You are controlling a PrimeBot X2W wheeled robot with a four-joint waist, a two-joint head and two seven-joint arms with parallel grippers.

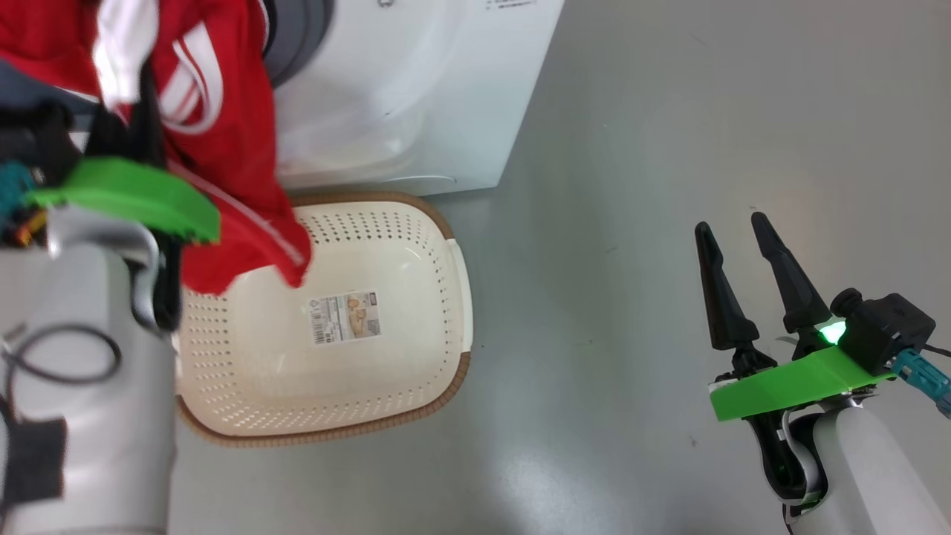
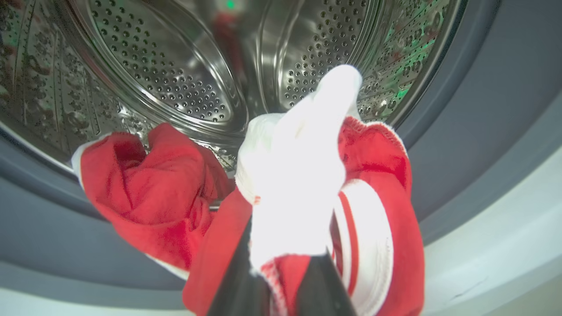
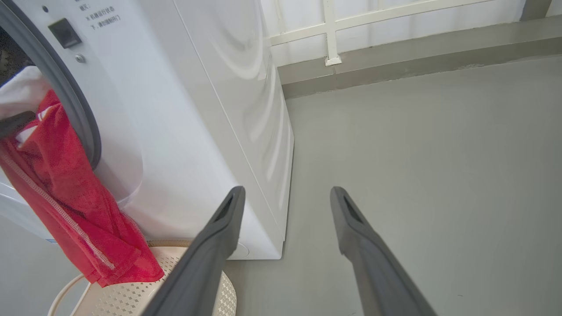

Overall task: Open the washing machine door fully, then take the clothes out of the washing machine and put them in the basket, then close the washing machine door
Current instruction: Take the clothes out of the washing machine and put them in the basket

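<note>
The grey floor (image 1: 669,148) takes the right half of the head view. The white washing machine (image 1: 416,96) stands on it at the upper middle. Its steel drum (image 2: 175,79) and grey rubber ring (image 2: 461,131) span the top of the left wrist view, and the mouth is unobstructed, so fabric can come straight out.

The basket (image 1: 453,245) sits on the floor at the centre left of the head view, right against the machine's front or just beside it. It is probably parked below the opening so that a released garment drops in without a long carry. Its inside is bare except for a paper label (image 1: 345,318).

The clothes (image 1: 223,134), red with white stripes, hang at the upper left of the head view. Their tail dangles over the basket's upper-left part, clear of its bottom. In the left wrist view, a second red fold lies on the rubber ring at the left.

The left claw (image 2: 285,263) is clamped on the white-trimmed bunch at the bottom middle of the left wrist view. It holds high, likely so the tail clears the rim.

The right claw (image 1: 730,223), at the lower right of the head view, has its 2 fingers spread and holds nothing. It is well apart from the basket, probably to keep out of the way.
</note>
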